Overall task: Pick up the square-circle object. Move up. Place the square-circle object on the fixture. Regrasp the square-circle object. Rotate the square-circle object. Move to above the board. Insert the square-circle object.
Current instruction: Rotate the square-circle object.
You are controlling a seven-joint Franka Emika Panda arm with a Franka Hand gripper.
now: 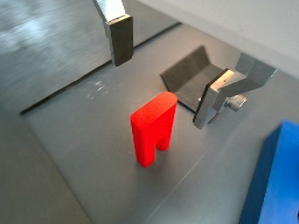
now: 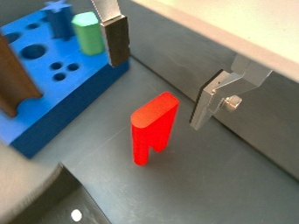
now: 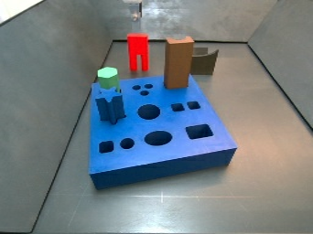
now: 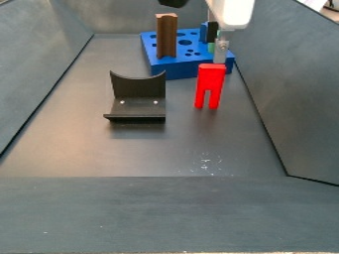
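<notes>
The square-circle object is a bright red block standing upright on the grey floor, in front of the board's end. My gripper hangs above it, open, with one finger and the other finger well apart on either side and touching nothing. In both side views only its lower part shows. The fixture stands on the floor beside the red block. The blue board lies close by.
A tall brown block and a green-topped peg stand in the board. A dark blue piece stands in the board near the peg. Grey walls slope up around the floor.
</notes>
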